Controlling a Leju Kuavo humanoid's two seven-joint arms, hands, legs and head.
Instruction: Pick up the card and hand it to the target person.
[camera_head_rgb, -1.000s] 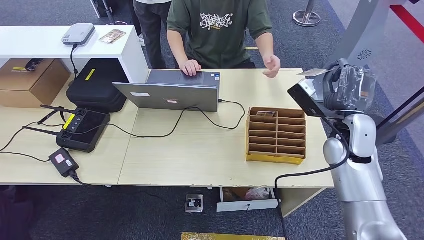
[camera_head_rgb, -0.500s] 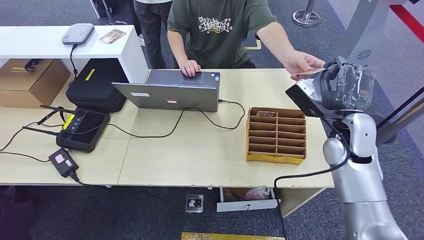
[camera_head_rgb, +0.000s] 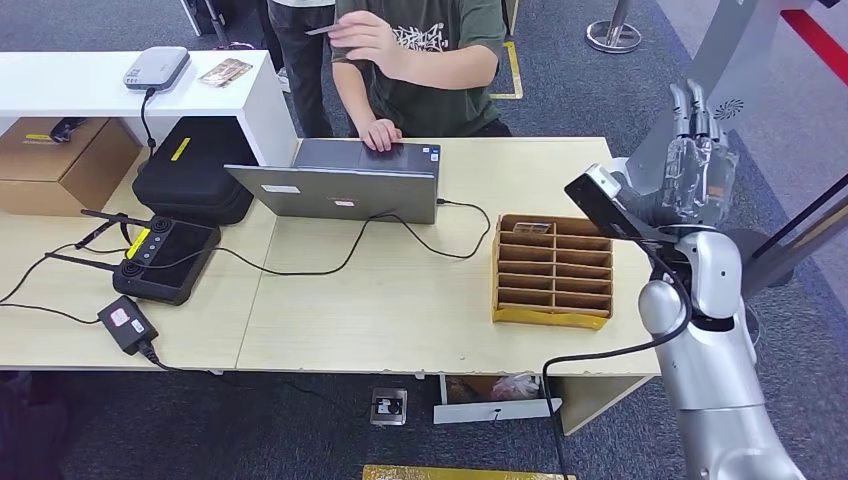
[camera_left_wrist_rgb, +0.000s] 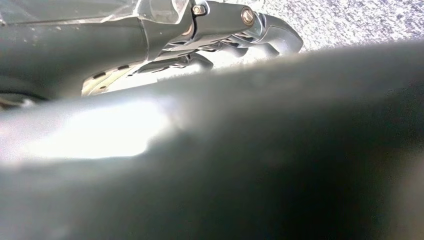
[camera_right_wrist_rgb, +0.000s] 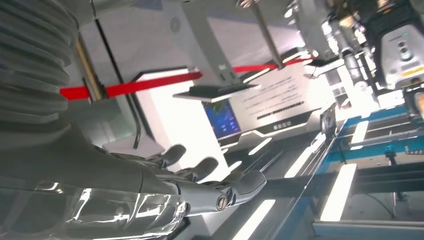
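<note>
While raised beside the tabletop's (camera_head_rgb: 400, 300) far corner, right hand (camera_head_rgb: 695, 165): fingers (camera_head_rgb: 690, 105) straight and spread, pointing up, holding nothing.
Card (camera_head_rgb: 322, 29): well away from the right hand, far across the tabletop, pinched in the person's hand (camera_head_rgb: 365, 38) lifted at chest height.
Person (camera_head_rgb: 430, 60): standing behind the tabletop, other hand resting on the laptop (camera_head_rgb: 345, 180).
Card box (camera_head_rgb: 553, 270): cardboard, divided into slots, on the tabletop just below and beside the right hand.
Left hand (camera_left_wrist_rgb: 225, 30): fingers look open and extended against a blurred dark surface; whether it holds anything, I cannot tell.
</note>
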